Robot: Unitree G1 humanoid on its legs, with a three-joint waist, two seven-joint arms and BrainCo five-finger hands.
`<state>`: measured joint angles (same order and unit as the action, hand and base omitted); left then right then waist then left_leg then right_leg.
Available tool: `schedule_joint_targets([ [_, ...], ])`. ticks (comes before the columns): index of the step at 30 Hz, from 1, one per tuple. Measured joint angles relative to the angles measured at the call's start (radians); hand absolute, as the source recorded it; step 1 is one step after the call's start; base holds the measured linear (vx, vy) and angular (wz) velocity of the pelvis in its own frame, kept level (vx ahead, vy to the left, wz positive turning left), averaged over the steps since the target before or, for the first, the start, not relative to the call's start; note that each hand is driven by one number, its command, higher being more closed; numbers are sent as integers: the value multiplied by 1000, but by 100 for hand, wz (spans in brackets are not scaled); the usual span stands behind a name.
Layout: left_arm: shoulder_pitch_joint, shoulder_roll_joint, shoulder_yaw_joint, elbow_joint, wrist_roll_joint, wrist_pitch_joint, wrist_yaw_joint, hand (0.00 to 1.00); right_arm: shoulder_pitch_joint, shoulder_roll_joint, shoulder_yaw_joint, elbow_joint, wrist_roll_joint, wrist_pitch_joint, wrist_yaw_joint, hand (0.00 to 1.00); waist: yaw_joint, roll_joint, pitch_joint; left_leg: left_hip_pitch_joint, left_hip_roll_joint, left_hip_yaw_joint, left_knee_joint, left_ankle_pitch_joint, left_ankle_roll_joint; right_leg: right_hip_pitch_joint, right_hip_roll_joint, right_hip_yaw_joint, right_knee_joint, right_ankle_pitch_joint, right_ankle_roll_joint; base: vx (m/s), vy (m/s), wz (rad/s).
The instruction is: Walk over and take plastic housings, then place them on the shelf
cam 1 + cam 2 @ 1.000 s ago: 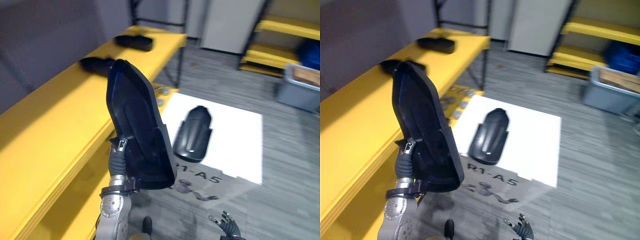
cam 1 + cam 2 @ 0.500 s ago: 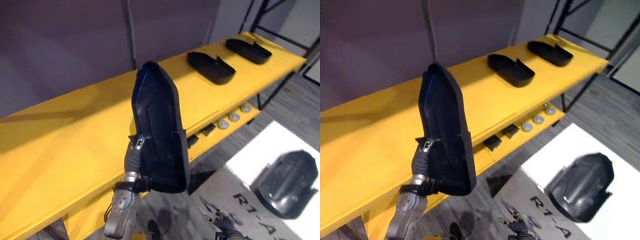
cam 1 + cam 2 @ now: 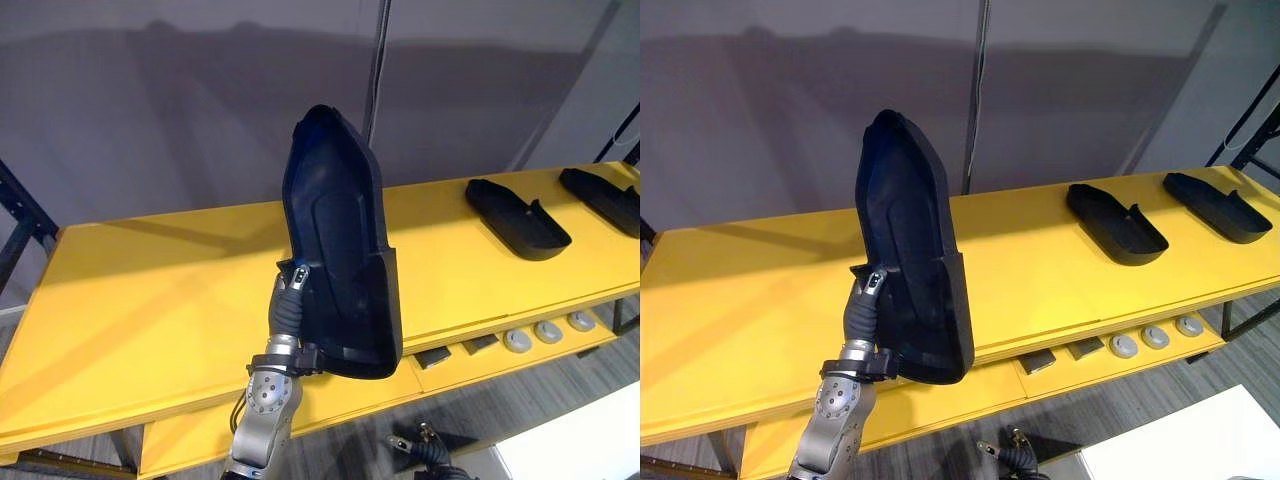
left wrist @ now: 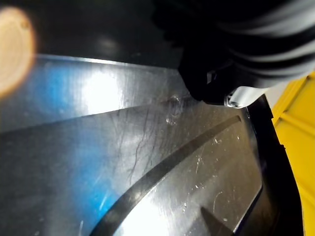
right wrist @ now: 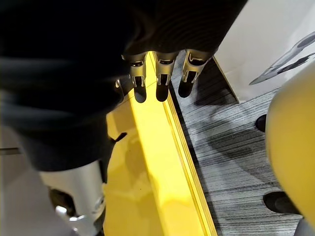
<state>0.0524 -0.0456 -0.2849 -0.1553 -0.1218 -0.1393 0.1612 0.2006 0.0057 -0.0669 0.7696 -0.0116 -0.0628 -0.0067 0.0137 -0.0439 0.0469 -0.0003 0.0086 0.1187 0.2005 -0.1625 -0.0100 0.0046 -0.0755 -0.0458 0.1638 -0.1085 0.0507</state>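
A large black plastic housing (image 3: 340, 250) stands upright in the air in front of the long yellow shelf (image 3: 150, 290). My left hand (image 3: 290, 300) grips its lower edge from behind, and most of the fingers are hidden by it. The left wrist view looks along the housing's glossy inner face (image 4: 123, 147). Two more black housings (image 3: 515, 215) (image 3: 605, 195) lie on the shelf's top at the right. My right hand (image 3: 425, 447) hangs low in front of the shelf, fingers (image 5: 158, 73) straight and holding nothing.
The lower shelf board carries small grey round parts (image 3: 545, 333) and dark blocks (image 3: 432, 356). A black post (image 3: 378, 60) rises behind the shelf against a grey wall. The corner of a large box's white top shows at the lower right.
The camera has swung left to face the shelf, so most of the white box top and the housing lying on it have slid out of the picture. My left hand still holds its housing upright.
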Motion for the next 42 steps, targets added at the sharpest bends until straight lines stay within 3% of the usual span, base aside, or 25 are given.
schedule_joint_targets([
  [6,-100,1,45,248,7,33,62,100,-8,-1,32,26,-13,1,0,0,-8,-7,-22,51,-9,5,-118,63,1,31,3,3,-88,53,5,40,3,-2],
  [15,-270,32,150,474,-75,52,187,100,-18,-20,40,49,-18,1,-4,0,-61,-9,-21,59,-11,-4,-254,170,11,1,15,6,-143,115,-5,-97,-22,0],
  [26,-432,93,182,632,-84,103,190,100,-32,-31,49,43,-16,1,-3,0,-112,-17,2,40,-9,14,-291,202,7,-10,22,12,-209,148,-6,-94,-8,-4],
  [33,-533,101,187,716,-116,118,186,100,-48,-32,48,55,-17,1,-1,0,-125,-14,8,41,-9,15,-287,201,7,-2,25,10,-221,165,-13,50,-5,-1],
  [34,-545,102,194,726,-124,118,186,0,-51,-33,48,56,-17,1,0,0,-131,-12,10,42,-9,15,-287,201,7,-1,25,10,-222,165,-13,34,-7,-1],
  [42,-641,106,225,812,-179,124,198,0,-76,-48,49,56,-15,0,7,0,-150,2,49,57,-7,17,-287,199,3,9,26,13,-223,171,-15,-40,3,-2],
])
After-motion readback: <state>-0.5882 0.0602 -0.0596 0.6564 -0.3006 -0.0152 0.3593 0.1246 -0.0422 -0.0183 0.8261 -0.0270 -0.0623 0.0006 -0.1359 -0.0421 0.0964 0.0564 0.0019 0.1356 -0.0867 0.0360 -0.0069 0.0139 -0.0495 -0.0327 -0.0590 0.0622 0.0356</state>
